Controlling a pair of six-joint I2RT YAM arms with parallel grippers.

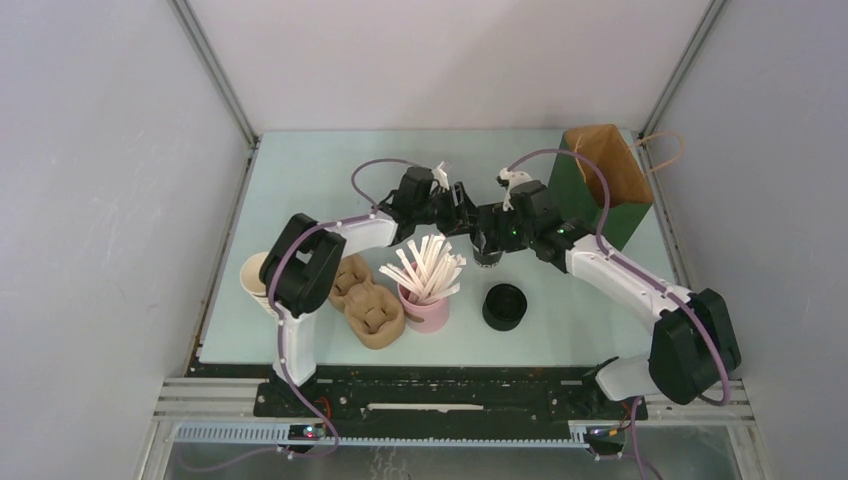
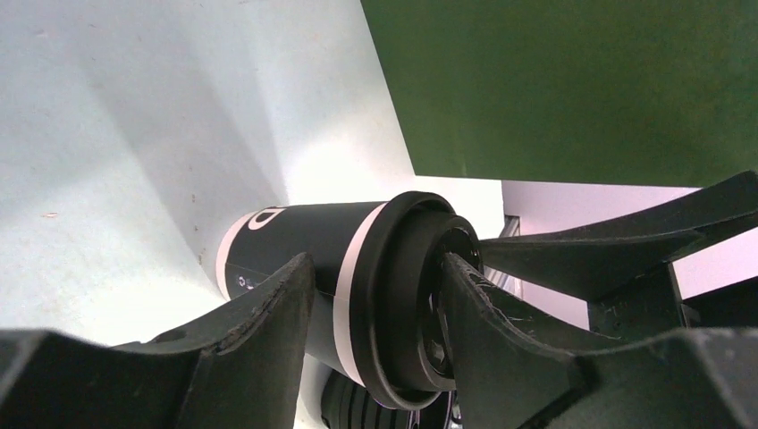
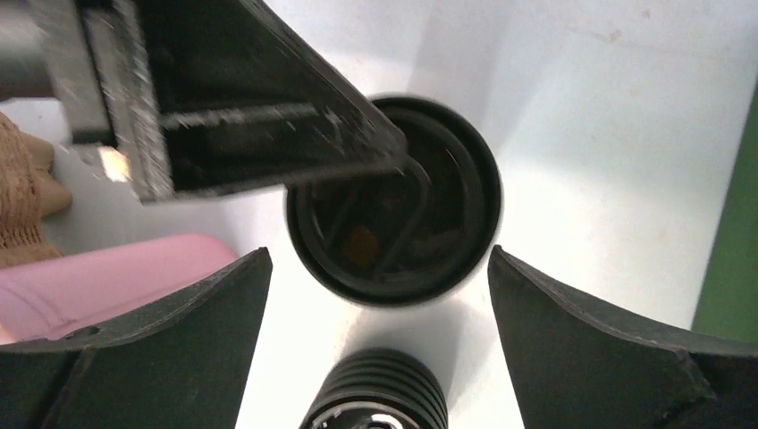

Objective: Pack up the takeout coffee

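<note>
Pale bench (image 1: 300,180) boxed in by white walls, and the takeout coffee (image 1: 487,252) stood upright near the middle of it, lid on, a little short of the green paper bag (image 1: 585,200) at the far right. Both arms were crowded onto it.

Left hand (image 2: 375,264) was turned sideways, jaws about halfway, straddling the lid rim. One finger (image 2: 483,313) lay across the lid top and the other sat against the cup wall under the rim. My read is it was there to pin cup and lid steady, but I couldn't tell if it was really clamping or only touching.

Right hand (image 3: 380,259) hung tilted above, spread wide, a finger on either side of the cup and both clear of it. Looked like lining up for the actual pick.

Snag as I saw it: that left finger on the lid sat right where the right hand would want to come down, so one of them had to give way.

Other stuff around:
- pink straw holder (image 1: 428,312) full of white straws, just near-left of the cup
- squat lid stack (image 1: 505,307) on the near side
- cardboard cup carrier (image 1: 368,305) and ribbed cup stack (image 1: 255,275) further left

The bag mouth was open, and the way to it looked free apart from the arms themselves
</note>
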